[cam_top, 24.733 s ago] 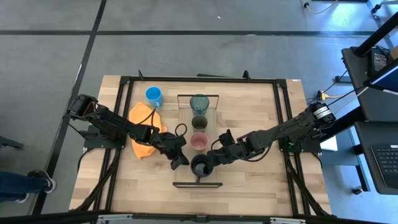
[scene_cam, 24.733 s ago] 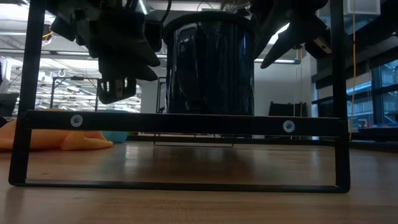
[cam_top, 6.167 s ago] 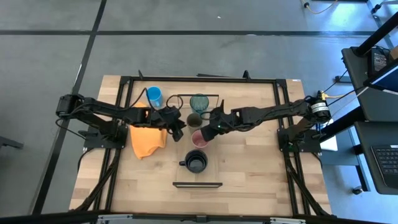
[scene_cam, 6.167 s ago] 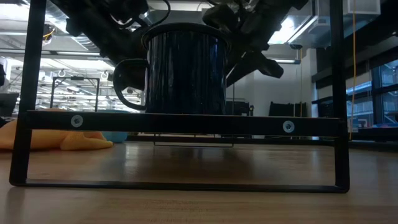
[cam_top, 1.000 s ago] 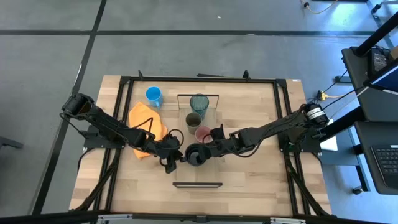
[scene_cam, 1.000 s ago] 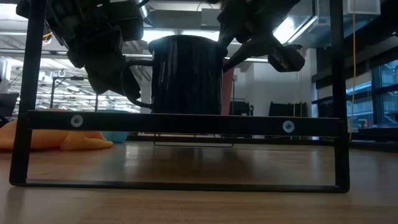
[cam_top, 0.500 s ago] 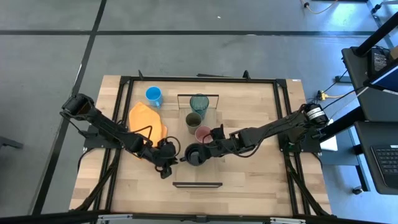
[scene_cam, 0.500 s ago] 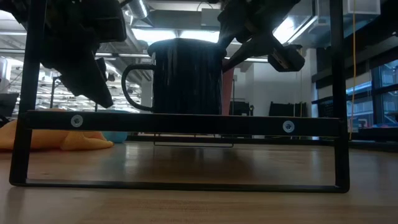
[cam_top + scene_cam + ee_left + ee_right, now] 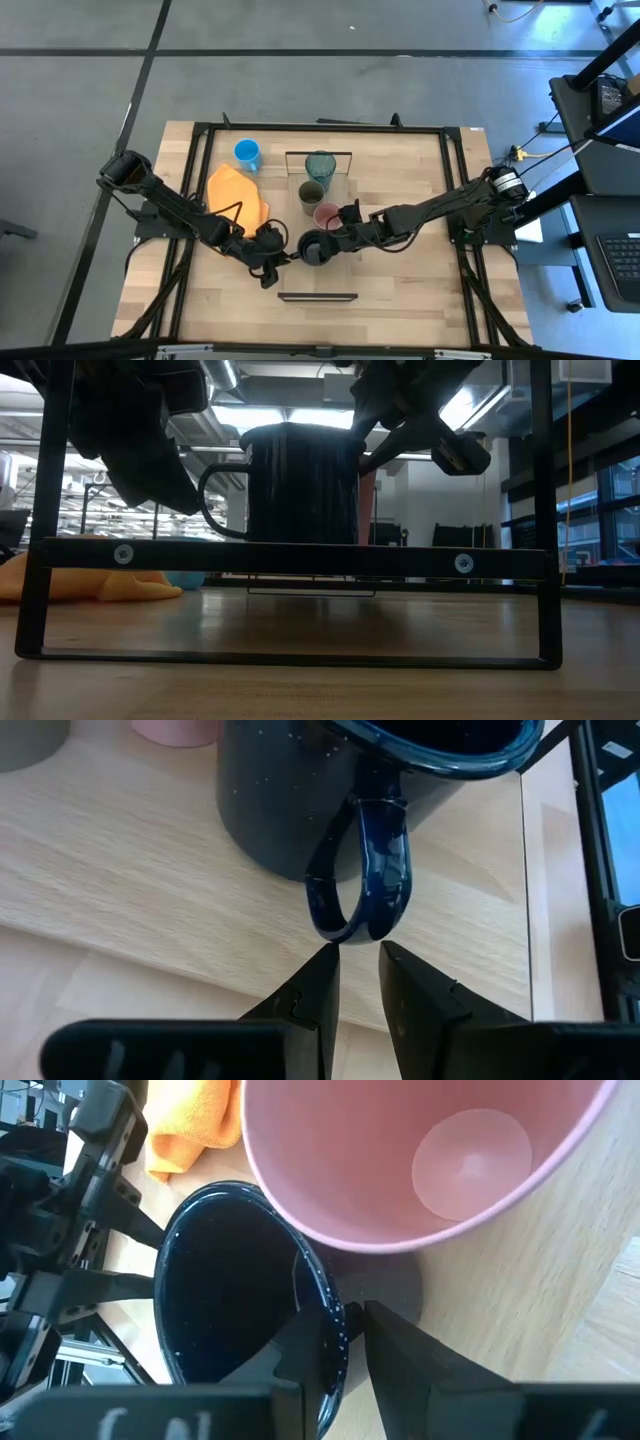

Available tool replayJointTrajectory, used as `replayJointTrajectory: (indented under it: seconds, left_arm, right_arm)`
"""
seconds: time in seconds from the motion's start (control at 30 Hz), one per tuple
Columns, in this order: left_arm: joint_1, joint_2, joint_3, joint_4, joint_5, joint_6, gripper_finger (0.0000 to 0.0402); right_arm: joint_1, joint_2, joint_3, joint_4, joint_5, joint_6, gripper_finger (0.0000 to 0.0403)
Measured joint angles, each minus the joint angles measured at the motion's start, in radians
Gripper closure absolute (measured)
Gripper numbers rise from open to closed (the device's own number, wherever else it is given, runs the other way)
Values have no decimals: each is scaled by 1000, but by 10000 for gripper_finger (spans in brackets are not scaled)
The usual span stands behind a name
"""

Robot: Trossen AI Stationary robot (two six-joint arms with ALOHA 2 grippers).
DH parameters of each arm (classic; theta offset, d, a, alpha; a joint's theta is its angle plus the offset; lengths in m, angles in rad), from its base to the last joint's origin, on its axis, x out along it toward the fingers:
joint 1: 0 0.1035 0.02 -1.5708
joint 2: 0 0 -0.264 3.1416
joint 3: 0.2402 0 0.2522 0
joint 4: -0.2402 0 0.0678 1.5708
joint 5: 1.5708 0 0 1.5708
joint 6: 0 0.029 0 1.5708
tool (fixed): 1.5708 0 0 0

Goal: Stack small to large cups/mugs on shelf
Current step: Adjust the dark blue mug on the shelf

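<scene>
Left pincer [image 9: 268, 268], nearly pressed together, moved in to the black mug's handle; right pincer [image 9: 336, 243] pinched its rim. Four cups sat on the shelf [image 9: 331, 281]; blue mug [image 9: 247, 153] remained.

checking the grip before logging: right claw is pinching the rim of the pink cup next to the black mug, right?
Not quite: the right claw is pinching the rim of the black mug, one finger inside and one outside. The pink cup stands untouched next to it, as the right wrist view shows.
</scene>
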State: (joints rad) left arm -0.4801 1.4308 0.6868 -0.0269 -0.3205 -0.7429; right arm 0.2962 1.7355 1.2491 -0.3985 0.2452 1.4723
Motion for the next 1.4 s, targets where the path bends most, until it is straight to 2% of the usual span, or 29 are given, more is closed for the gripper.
replayJointTrajectory:
  seconds: [0.47,0.6,1.4]
  left_arm:
    - [11,0,-1,-7,13,18,332]
    - [0,0,-1,-15,-14,12,332]
    - [27,0,0,-25,-25,19,332]
  right_arm:
    - [0,0,0,6,-9,0,327]
    - [1,0,0,9,-11,1,327]
    - [1,0,0,2,-39,-4,323]
